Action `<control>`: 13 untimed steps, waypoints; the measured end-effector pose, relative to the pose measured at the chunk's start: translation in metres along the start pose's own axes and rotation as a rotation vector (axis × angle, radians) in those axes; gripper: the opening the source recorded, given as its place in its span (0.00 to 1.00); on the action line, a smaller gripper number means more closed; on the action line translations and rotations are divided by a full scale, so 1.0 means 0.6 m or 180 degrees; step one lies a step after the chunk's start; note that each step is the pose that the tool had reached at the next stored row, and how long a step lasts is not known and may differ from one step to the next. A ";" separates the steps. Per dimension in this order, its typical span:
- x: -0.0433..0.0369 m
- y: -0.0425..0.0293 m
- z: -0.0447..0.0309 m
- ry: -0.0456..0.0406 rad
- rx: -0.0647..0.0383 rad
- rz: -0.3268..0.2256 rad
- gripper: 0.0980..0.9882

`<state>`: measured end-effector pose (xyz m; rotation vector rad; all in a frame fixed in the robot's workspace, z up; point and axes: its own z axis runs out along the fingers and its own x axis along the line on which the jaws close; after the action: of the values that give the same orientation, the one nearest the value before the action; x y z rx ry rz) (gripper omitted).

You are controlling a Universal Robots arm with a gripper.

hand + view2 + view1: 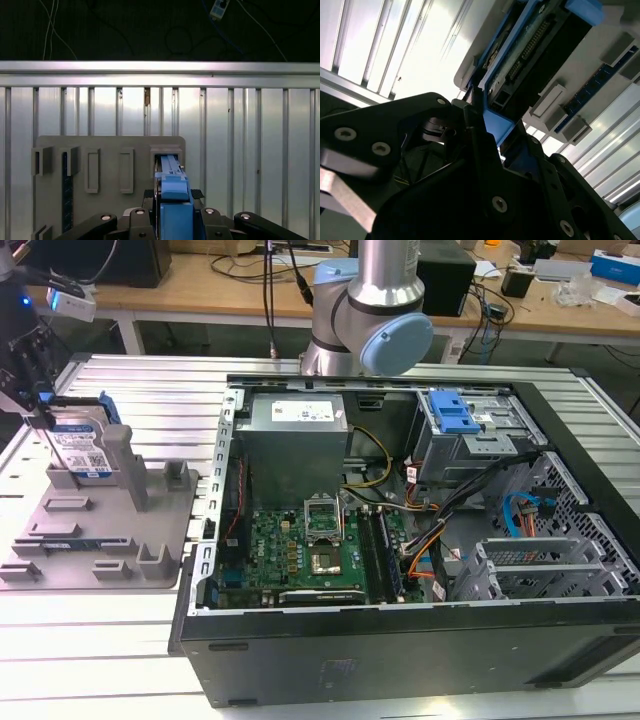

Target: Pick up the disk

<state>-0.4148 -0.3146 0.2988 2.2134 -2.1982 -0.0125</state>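
Observation:
The disk (88,450) stands on edge in a slot of the grey fixture tray (110,540), at the exterior view's left; its label faces the camera and its frame is blue. My gripper (45,420) comes down on the disk's upper corner from above. In the first wrist view the disk's blue edge (172,185) runs between the two black fingers (149,194), which press on either side of it above the tray (110,145). In the second wrist view the fingers (470,112) clamp the disk (530,45) at its blue edge. The gripper is shut on the disk.
An open computer case (400,540) with motherboard, cables and a blue-latched drive cage (455,415) stands to the tray's right in the exterior view. The arm's base (365,320) rises behind the case. The tray has several other upright posts (178,478) and slots. A ribbed metal table (120,380) lies underneath.

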 end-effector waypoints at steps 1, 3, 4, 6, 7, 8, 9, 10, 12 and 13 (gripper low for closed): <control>0.000 0.000 0.000 0.0000 0.0000 0.0000 0.30; 0.000 0.000 0.000 0.0000 0.0000 0.0000 0.30; 0.000 0.000 0.000 0.0000 0.0000 0.0000 0.30; 0.000 0.000 -0.004 0.0000 0.0000 0.0000 0.30; 0.001 0.000 -0.007 0.0000 0.0000 0.0000 0.30; 0.001 0.000 -0.011 0.0000 0.0000 0.0000 0.30; 0.001 0.000 -0.015 0.0000 0.0000 0.0000 0.30; 0.001 0.000 -0.022 0.0000 0.0000 0.0000 0.30; 0.002 0.001 -0.034 -0.0001 0.0000 0.0000 0.30; 0.002 0.001 -0.041 -0.0001 0.0000 0.0000 0.30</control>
<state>-0.4148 -0.3155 0.3235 2.2137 -2.1984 -0.0128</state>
